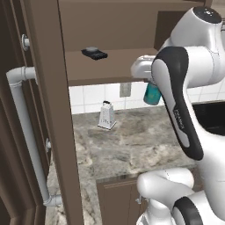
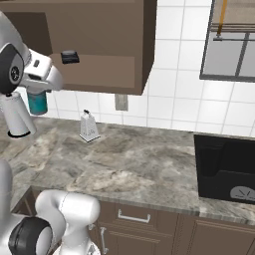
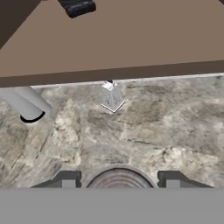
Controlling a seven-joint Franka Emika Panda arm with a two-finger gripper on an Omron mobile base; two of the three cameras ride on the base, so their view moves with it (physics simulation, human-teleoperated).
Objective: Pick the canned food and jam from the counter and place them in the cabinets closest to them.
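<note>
The canned food, a small teal can, hangs in the air above the counter, just below the front edge of the open cabinets' shelf. My gripper is shut on it from above. From the right base view the can sits under the gripper, left of the shelf. In the hand view the can's silvery top lies between the fingertips of my gripper, with the shelf ahead. The jam is out of view.
A metal grater stands on the counter by the tiled wall. A dark flat object lies on the shelf. An open door with a white bar handle stands at the left. A dark sink is at the right.
</note>
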